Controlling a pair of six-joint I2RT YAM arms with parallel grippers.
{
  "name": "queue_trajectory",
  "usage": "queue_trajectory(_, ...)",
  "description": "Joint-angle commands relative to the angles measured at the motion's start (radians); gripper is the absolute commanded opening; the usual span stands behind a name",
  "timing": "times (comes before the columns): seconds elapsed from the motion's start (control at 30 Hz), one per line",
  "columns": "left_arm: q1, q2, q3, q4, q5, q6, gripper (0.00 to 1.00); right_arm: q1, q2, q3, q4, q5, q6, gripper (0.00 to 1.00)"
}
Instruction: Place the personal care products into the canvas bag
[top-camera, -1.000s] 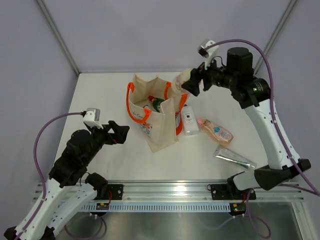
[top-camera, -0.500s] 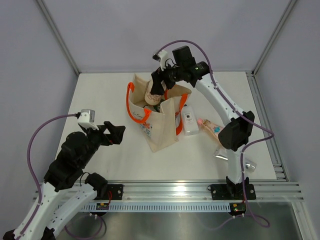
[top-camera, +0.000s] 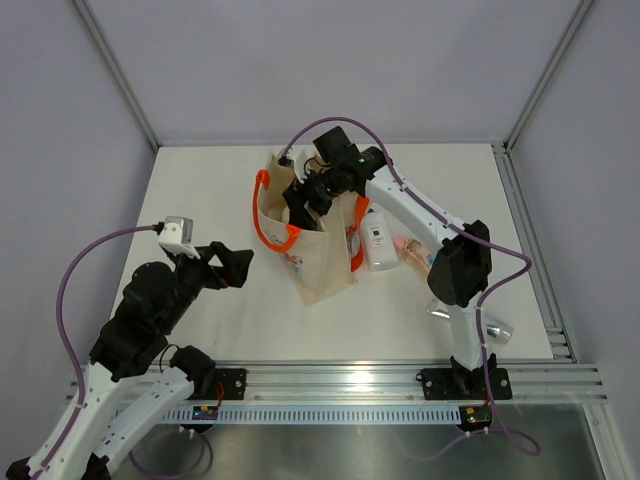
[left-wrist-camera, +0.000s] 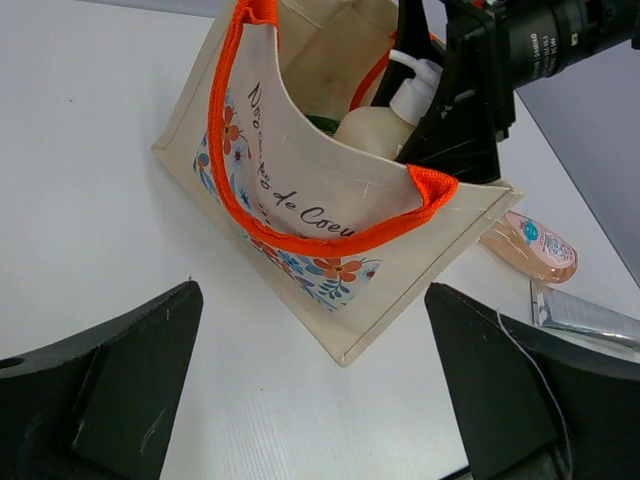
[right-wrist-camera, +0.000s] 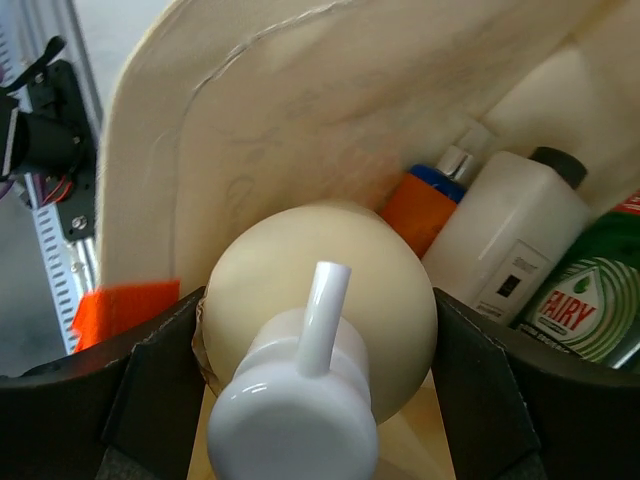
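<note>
The canvas bag (top-camera: 318, 262) stands open mid-table, its printed side and orange handles facing the left wrist view (left-wrist-camera: 300, 205). My right gripper (top-camera: 305, 200) is shut on the beige bottle (right-wrist-camera: 320, 290), which has a white pump, and holds it inside the bag's mouth (left-wrist-camera: 375, 125). Deeper in the bag lie the orange bottle with blue cap (right-wrist-camera: 425, 205), a white bottle with black cap (right-wrist-camera: 510, 240) and a green item (right-wrist-camera: 590, 300). My left gripper (top-camera: 235, 265) is open and empty, left of the bag.
The white flat bottle (top-camera: 379, 243) lies right of the bag. The pink bottle (left-wrist-camera: 530, 245) lies beyond it, partly under the right arm. The silver tube (top-camera: 497, 330) lies near the front right (left-wrist-camera: 585, 315). Grey walls bound the table.
My right gripper has swung left and down with the beige bottle, from above the bag's right side into its opening. The left arm has barely moved.
</note>
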Motion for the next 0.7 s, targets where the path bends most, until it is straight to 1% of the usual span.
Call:
queue_trajectory(0.0, 0.001, -0.022, -0.010, 0.057, 0.022, 0.017, 0.99, -0.012, 0.028, 0.011, 0.066, 0.050, 0.083, 0.50)
queue_trajectory(0.07, 0.001, -0.029, -0.017, 0.054, 0.026, 0.015, 0.99, -0.011, 0.019, 0.019, 0.066, 0.070, 0.078, 0.65)
queue_trajectory(0.1, 0.001, -0.029, -0.021, 0.055, 0.029, 0.014, 0.99, -0.011, 0.015, 0.027, 0.063, 0.101, 0.074, 0.88)
queue_trajectory(0.17, 0.001, -0.029, -0.027, 0.059, 0.040, 0.011, 0.99, -0.011, 0.010, 0.074, 0.036, 0.141, 0.051, 0.98)
queue_trajectory(0.2, 0.001, -0.026, -0.027, 0.060, 0.043, 0.011, 0.99, -0.011, 0.008, 0.091, 0.027, 0.147, 0.043, 0.99)
queue_trajectory(0.33, 0.001, -0.022, -0.029, 0.071, 0.054, 0.008, 0.99, -0.015, 0.005, 0.185, -0.029, 0.140, 0.013, 1.00)
queue_trajectory(0.5, 0.001, -0.018, -0.020, 0.071, 0.069, 0.009, 0.99, -0.037, -0.042, 0.261, -0.064, 0.069, -0.004, 1.00)
queue_trajectory(0.6, 0.001, -0.007, -0.011, 0.066, 0.077, 0.015, 0.99, -0.080, -0.132, 0.242, -0.070, 0.020, -0.029, 0.99)
queue_trajectory(0.63, 0.001, 0.002, -0.006, 0.063, 0.089, 0.017, 0.99, -0.115, -0.165, 0.214, -0.067, 0.011, -0.049, 1.00)
queue_trajectory(0.67, 0.001, 0.008, -0.007, 0.063, 0.097, 0.017, 0.99, -0.133, -0.239, 0.136, -0.061, -0.008, -0.064, 0.99)
